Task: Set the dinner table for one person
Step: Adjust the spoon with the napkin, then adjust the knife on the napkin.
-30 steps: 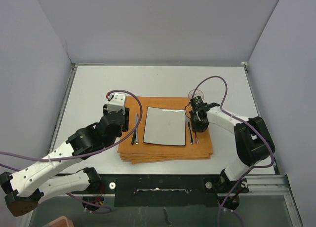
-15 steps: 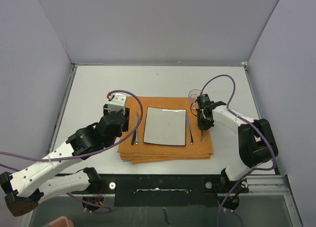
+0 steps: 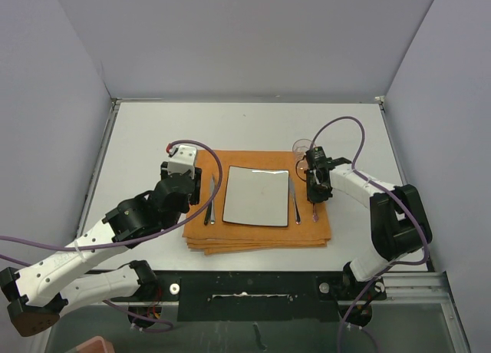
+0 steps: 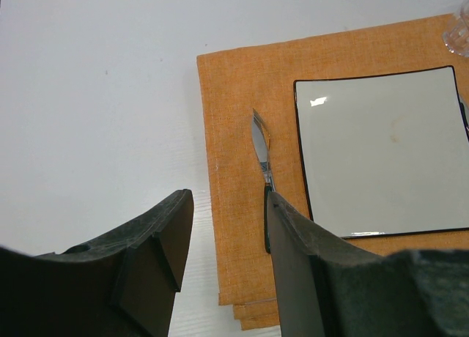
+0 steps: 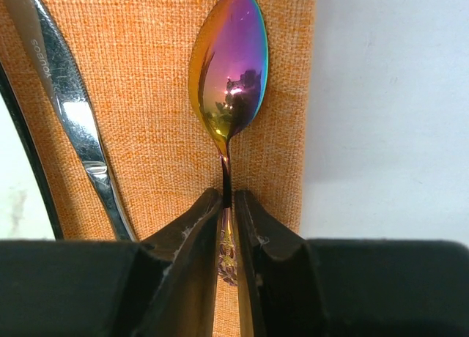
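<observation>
Right gripper (image 5: 228, 205) is sitting narrow around the spoon (image 5: 233, 66) handle, grip unclear, risking dragging it off the cloth (image 5: 154, 95) edge beside its fingers (image 5: 187, 242); left gripper (image 4: 227, 205) is hanging half-open, empty.

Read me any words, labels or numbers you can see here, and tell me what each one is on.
Engraved lettering on the silver utensil beside the spoon: too small and skewed to read reliably.
No other text, label or number shows in any view.
</observation>
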### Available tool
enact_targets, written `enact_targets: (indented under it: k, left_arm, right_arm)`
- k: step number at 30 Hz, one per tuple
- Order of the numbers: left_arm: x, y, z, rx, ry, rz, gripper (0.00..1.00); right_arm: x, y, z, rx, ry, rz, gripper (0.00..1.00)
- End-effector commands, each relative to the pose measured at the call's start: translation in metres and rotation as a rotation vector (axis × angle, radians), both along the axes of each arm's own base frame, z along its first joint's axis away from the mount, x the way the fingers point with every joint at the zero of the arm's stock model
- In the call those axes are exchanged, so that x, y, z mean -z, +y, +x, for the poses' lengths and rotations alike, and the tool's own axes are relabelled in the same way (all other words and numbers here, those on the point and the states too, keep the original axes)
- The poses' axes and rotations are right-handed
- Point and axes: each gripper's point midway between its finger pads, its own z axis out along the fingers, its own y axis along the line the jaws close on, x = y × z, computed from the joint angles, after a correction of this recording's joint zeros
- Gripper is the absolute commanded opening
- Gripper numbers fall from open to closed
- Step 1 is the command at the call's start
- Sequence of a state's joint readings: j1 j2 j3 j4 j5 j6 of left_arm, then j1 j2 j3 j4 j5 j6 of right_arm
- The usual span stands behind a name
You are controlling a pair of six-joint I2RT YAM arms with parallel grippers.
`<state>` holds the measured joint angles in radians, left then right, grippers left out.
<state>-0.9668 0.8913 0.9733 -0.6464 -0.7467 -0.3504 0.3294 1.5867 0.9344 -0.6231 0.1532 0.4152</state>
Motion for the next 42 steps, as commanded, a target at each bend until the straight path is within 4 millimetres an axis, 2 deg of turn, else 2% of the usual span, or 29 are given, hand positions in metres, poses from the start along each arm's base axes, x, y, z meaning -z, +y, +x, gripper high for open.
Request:
enact_targets:
  k: [1, 6, 13, 16, 28, 33, 42]
  left_arm:
    - [-0.028, -0.006, 0.006, 0.001, -0.061, -0.075, 0.44]
    - [-0.027, -0.008, 0.007, 0.003, -0.060, -0.075, 0.44]
    - [-0.026, -0.013, 0.010, 0.009, -0.058, -0.073, 0.44]
    - [-0.026, -0.016, 0.011, 0.015, -0.057, -0.072, 0.44]
    - [-0.022, -0.021, 0.014, 0.018, -0.050, -0.074, 0.44]
    - [-0.021, -0.020, 0.014, 0.014, -0.048, -0.074, 0.44]
    - [-0.021, -0.020, 0.016, 0.008, -0.048, -0.074, 0.44]
  right_arm:
    - [-0.014, 0.004, 0.009, -0.030, -0.038, 0.011, 0.16]
    - [-0.028, 0.005, 0.012, -0.035, -0.066, 0.014, 0.22]
    - [-0.081, 0.016, 0.030, -0.039, -0.184, 0.066, 0.29]
    - [-0.093, 0.027, 0.034, -0.061, -0.202, 0.106, 0.29]
    - [-0.063, 0.049, 0.020, -0.122, -0.096, 0.137, 0.26]
    - [-0.046, 0.054, 0.014, -0.136, -0.057, 0.125, 0.26]
    - [-0.028, 0.062, 0.006, -0.155, -0.012, 0.098, 0.25]
